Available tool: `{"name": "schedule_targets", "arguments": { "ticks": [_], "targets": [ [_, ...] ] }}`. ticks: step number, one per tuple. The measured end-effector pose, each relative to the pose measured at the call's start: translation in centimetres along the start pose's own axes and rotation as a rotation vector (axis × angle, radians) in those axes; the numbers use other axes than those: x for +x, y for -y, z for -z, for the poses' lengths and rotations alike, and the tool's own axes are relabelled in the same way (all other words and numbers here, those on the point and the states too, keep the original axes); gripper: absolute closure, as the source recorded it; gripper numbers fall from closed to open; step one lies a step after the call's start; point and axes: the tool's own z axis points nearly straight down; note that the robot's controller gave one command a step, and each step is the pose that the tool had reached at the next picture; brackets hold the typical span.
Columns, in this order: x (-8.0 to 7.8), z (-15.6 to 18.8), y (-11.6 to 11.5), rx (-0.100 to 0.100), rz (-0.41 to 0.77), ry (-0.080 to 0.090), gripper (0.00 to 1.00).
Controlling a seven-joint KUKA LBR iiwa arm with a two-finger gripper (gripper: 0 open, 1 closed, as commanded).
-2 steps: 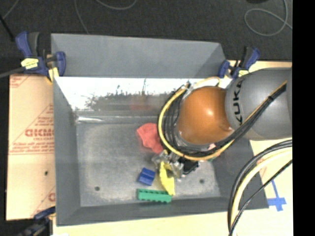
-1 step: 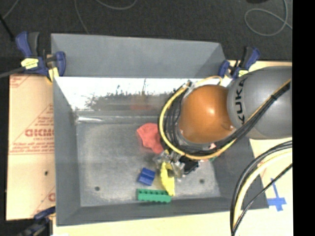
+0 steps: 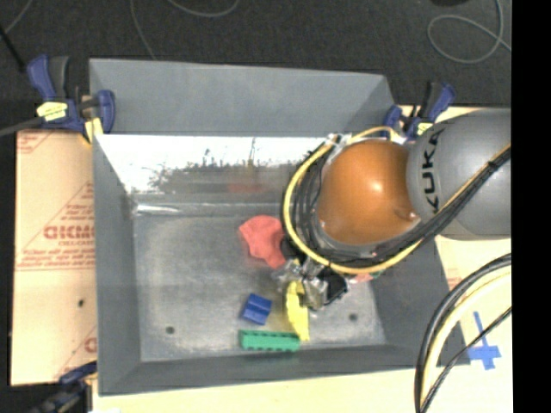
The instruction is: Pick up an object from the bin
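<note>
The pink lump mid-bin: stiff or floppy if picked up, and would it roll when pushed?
The pink lump looks crumpled, with uneven folded edges, so it would probably sag or deform in a grasp. Its irregular, flattish outline suggests it would slide rather than roll when pushed.

The grey arm [image 3: 469, 175] reaches in from 3 o'clock. Its wrist sits under a rounded orange cover [image 3: 362, 192], ringed by looping yellow and black cables [image 3: 297, 205]. The jaws hang off the cover's 7 o'clock side, pointing downward.
</note>
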Motion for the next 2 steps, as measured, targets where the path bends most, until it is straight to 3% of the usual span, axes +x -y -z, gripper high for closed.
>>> {"name": "schedule_targets", "arguments": {
  "ticks": [2],
  "targets": [
    [-0.2,3.5,0.2,0.006,-0.001,0.006,1.0]
  ]
}}
